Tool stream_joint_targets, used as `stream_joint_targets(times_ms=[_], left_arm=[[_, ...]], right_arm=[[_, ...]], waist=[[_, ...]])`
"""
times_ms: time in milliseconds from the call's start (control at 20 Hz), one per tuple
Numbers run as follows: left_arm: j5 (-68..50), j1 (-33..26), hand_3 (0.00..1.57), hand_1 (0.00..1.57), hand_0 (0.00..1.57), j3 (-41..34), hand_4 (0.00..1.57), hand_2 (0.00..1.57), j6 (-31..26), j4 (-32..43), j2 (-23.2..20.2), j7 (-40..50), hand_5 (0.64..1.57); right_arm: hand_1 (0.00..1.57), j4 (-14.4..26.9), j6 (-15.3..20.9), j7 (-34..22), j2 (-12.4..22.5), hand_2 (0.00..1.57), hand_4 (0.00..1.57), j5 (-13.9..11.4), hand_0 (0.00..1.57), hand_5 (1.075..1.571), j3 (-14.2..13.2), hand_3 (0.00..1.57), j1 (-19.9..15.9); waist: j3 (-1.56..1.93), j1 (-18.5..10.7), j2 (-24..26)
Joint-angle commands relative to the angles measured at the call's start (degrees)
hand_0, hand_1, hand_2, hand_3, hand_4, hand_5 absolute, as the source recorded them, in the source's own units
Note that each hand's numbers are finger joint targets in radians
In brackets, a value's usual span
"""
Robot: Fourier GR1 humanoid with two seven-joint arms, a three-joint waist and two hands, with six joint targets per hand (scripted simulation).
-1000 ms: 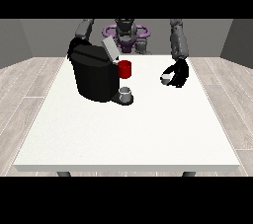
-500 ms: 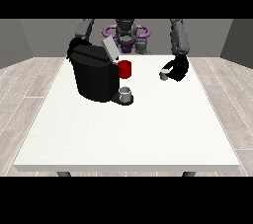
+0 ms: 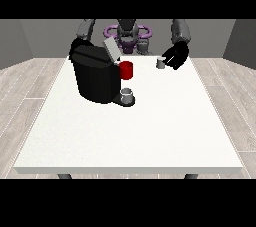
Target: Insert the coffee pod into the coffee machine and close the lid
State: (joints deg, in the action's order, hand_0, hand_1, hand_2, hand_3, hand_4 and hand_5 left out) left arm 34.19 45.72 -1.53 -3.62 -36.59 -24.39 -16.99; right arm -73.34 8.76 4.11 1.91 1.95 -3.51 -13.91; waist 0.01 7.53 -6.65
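Observation:
A black coffee machine (image 3: pixel 95 77) stands on the white table (image 3: pixel 130 136) at the view's left, its grey lid (image 3: pixel 111 49) tilted up and open. A red part (image 3: pixel 126 70) sticks out at its front, above a small grey cup (image 3: pixel 127 94) on the drip base. The hand at the view's right (image 3: pixel 177 56) is raised above the table's far side and holds a small grey coffee pod (image 3: pixel 160 63) in curled fingers. The hand at the view's left is partly hidden behind the machine.
The robot's torso with a purple ring (image 3: pixel 127 33) stands behind the table's far edge. The wide white tabletop stretches toward the camera in front of the machine. Wooden floor surrounds the table.
The hand at the view's right has lifted the coffee pod off the table and carried it up and toward the machine.

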Motion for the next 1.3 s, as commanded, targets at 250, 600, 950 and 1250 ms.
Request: stream_joint_targets(times_ms=[250, 600, 950, 1250], left_arm=[[-0.77, 6.81, 1.29, 1.25, 1.25, -3.26, 0.57, 1.33, -3.31, -0.42, -2.84, 2.34, 1.571], [0.51, 11.50, 1.23, 1.02, 1.02, -3.25, 0.50, 1.21, -2.29, -2.16, -1.49, 4.27, 1.571], [-1.35, 16.66, 1.27, 1.28, 1.28, -6.89, 0.48, 1.33, -5.41, 0.96, -5.23, 7.20, 1.571], [0.89, 22.15, 1.24, 1.26, 1.26, -5.52, 0.51, 1.31, -2.59, -0.62, -2.29, 11.80, 1.571]], right_arm=[[0.00, -1.95, -0.88, 0.65, -1.07, 0.00, 0.48, -0.82, 0.00, 1.571, 2.61, 0.00, 0.05], [0.00, -1.04, -1.81, 0.86, 0.67, 0.00, 0.53, 0.88, 0.00, 1.571, 0.06, 0.00, -4.57], [0.00, -6.42, -0.85, -3.21, -0.17, 0.00, 0.51, -1.80, 0.00, 1.571, 4.04, 0.00, -2.42], [0.00, -3.31, -0.09, 1.14, 0.55, 0.00, 0.52, -1.50, 0.00, 1.571, 1.29, 0.00, -7.54]], waist=[[-0.02, 4.03, -0.90], [-0.01, 4.58, -3.92], [-0.03, 9.82, -4.16], [0.01, 9.67, -8.48]])
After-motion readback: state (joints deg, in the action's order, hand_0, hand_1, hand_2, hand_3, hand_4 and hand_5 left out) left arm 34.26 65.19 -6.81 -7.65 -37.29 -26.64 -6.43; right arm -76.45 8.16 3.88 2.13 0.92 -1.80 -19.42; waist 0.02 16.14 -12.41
